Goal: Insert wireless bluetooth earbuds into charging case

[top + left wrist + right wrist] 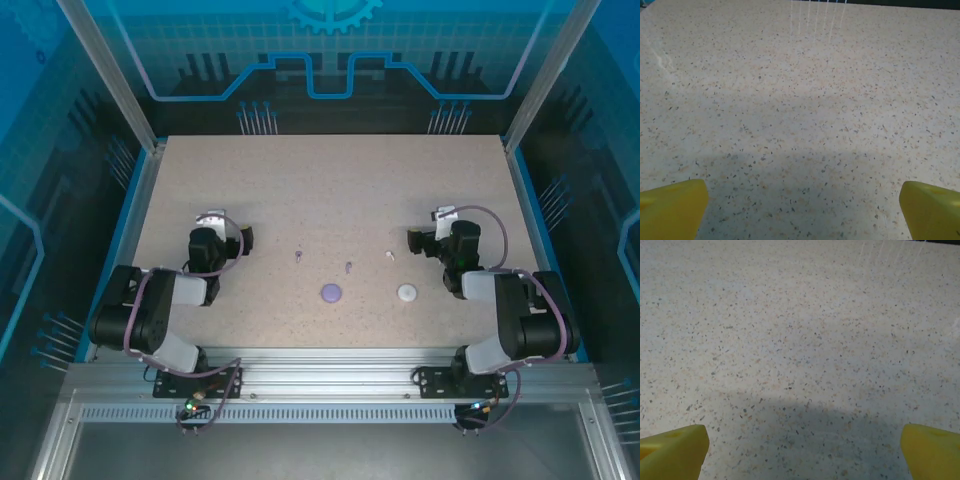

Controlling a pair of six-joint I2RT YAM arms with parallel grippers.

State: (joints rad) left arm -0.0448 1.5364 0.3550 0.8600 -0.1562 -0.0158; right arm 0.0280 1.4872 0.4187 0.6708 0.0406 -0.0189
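Top external: earbuds (348, 267) lie on the worktop (330, 180); left end effector (802, 207) and right end effector (804, 450) spread wide, empty

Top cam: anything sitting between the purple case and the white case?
Nothing. In the top view the table between the purple case and the white case is bare. The white earbud lies farther back, off that line.
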